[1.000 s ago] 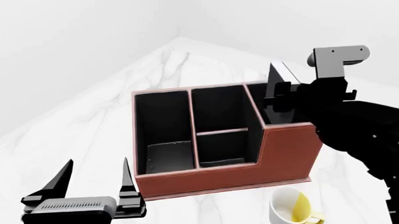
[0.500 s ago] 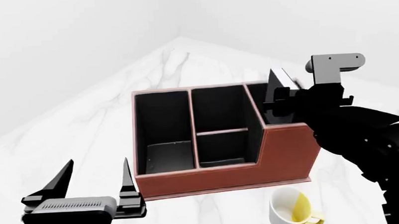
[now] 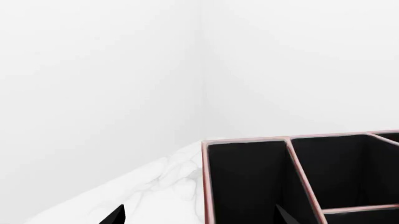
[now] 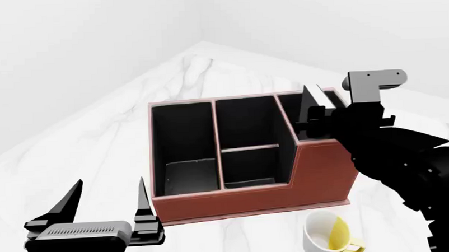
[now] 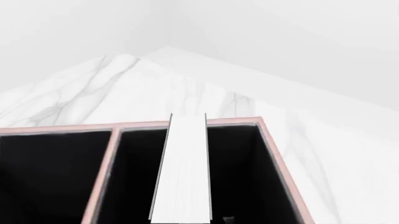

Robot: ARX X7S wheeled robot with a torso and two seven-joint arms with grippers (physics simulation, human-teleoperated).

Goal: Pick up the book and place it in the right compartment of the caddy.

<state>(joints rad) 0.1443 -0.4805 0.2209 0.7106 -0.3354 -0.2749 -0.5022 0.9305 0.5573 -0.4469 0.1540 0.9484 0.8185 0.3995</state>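
left hand [image 4: 108, 205] idle with fingers spread wide over the marble surface [image 4: 98, 141], caddy [image 4: 286, 182] mid-frame, right hand [image 4: 314, 120] gripping the book [image 5: 182, 172] upright, partway down in the right compartment [image 5: 240, 177], mug [image 4: 329, 234] out front

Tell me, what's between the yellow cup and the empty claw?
In the head view, only bare white marble table lies between the mug and the left claw; the caddy sits behind that stretch.

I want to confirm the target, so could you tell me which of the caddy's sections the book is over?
The right compartment, the tall end section with the full-height front wall; the book, in the right gripper, stands in its opening.
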